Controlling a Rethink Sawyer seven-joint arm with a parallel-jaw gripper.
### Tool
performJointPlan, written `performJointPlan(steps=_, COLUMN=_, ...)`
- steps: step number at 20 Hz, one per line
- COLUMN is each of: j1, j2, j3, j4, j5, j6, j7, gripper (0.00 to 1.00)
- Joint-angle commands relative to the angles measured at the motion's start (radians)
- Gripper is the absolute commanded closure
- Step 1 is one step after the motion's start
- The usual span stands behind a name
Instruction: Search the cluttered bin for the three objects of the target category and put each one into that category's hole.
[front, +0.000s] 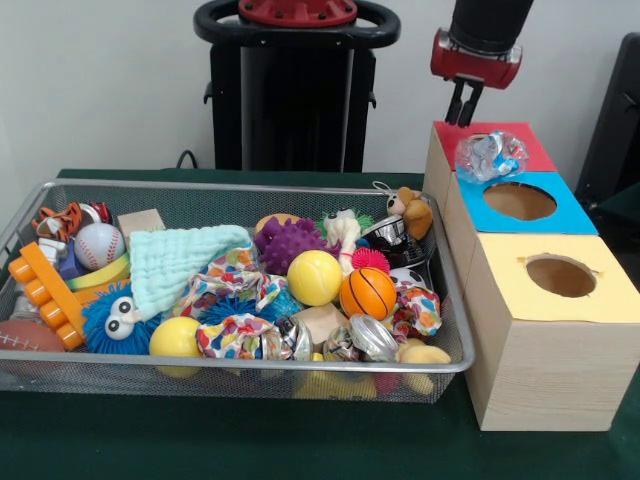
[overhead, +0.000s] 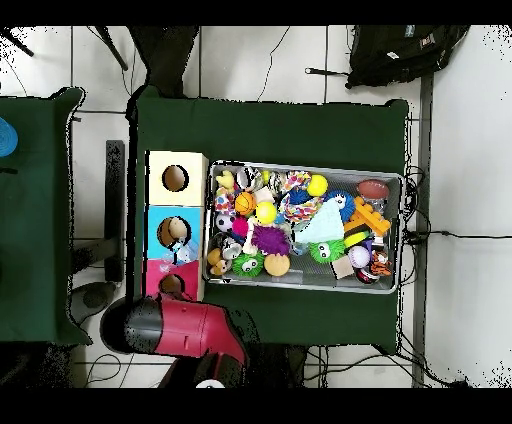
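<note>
A clear crinkly ball (front: 491, 156) with blue and red flecks rests on the red box top (front: 520, 140), at the edge of the blue box top (front: 560, 215) and apart from its round hole (front: 519, 201); my gripper (front: 465, 103) hangs behind it, not touching, fingers pressed close together and holding nothing. The yellow box top (front: 610, 300) lies nearest the camera; the wire bin (front: 300, 190) beside the boxes holds an orange basketball (front: 368, 293), a yellow ball (front: 314, 277), a purple spiky ball (front: 288, 243) and a baseball (front: 98, 245) among mixed toys.

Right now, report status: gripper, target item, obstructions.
Gripper above the red box, fingers close together, holding nothing. Clear crinkly ball sits on the red top, beside the hole. Wire bin still crammed with toys.
</note>
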Motion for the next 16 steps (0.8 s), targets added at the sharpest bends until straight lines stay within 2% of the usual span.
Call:
performJointPlan(steps=1, j1=0.017, j2=0.048, j3=0.028, j4=-0.098, j5=0.019, j6=-0.048, j7=0.220, gripper=1.00)
performJointPlan(steps=16, j1=0.014, j2=0.073, j3=0.017, j4=-0.167, j5=0.024, j6=-0.013, j7=0.209, gripper=1.00)
